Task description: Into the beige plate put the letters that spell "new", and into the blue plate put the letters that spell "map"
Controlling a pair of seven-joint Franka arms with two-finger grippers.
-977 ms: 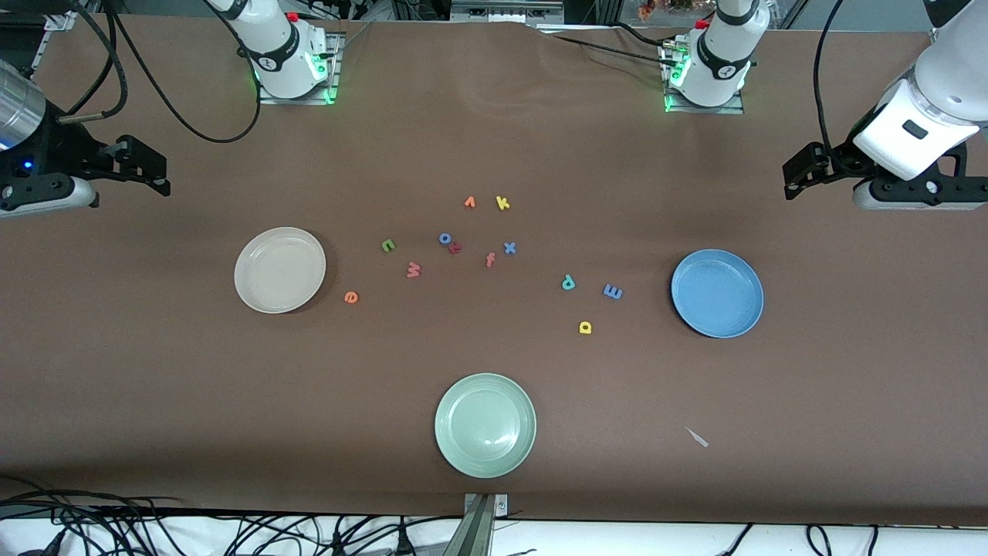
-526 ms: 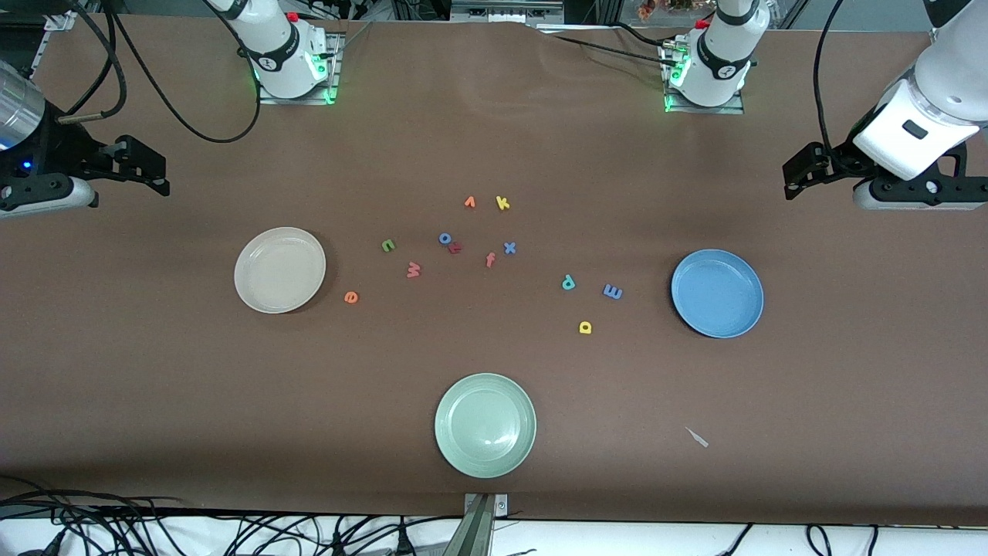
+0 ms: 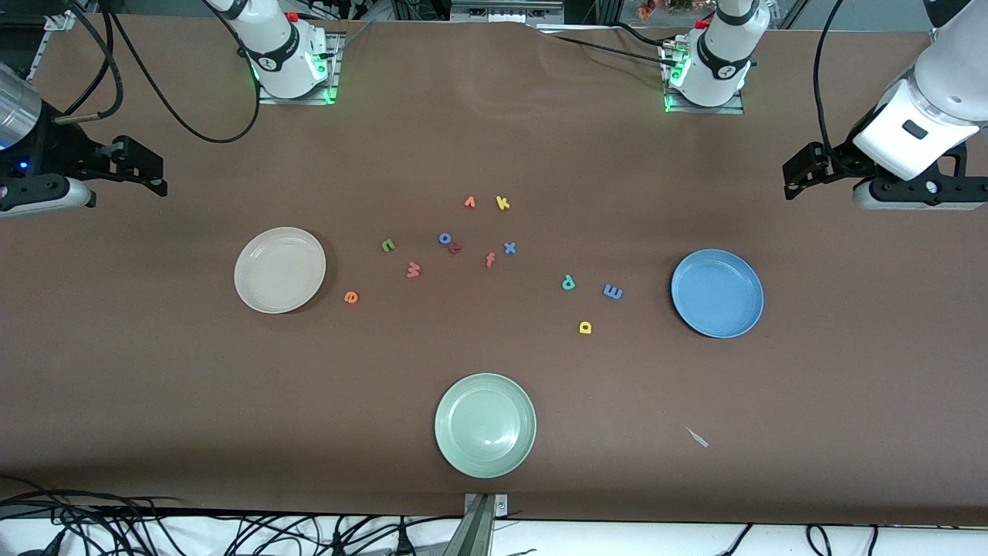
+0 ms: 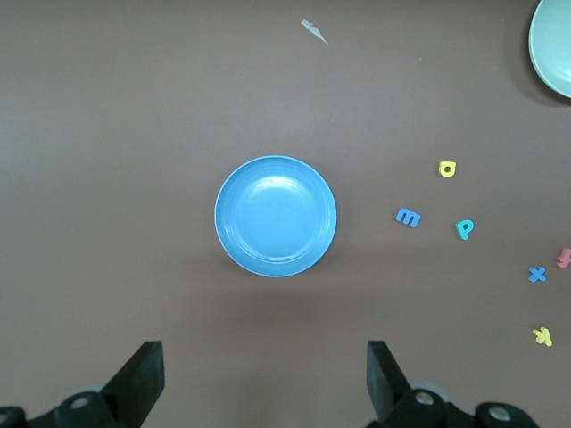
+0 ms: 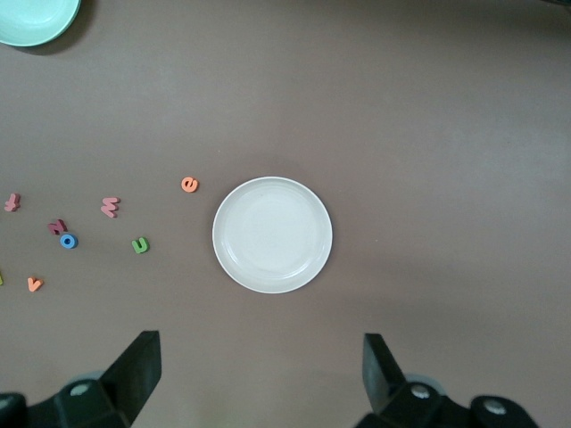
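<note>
Front view shows both tools released, the left tool (image 4: 264, 383) above the blue plate (image 3: 717, 293), the right tool (image 5: 259, 379) above the beige plate (image 3: 279, 269).

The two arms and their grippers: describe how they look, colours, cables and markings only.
Both arms have glossy white shells with black joint rings and a small round black logo near the base. Each base sits on a metal plate with green lights and a red button. The left gripper and right gripper are black, with blocky black fingers on grey-and-black wrist bodies. Black cables loop from the right arm; a blue light shows on its wrist.
</note>
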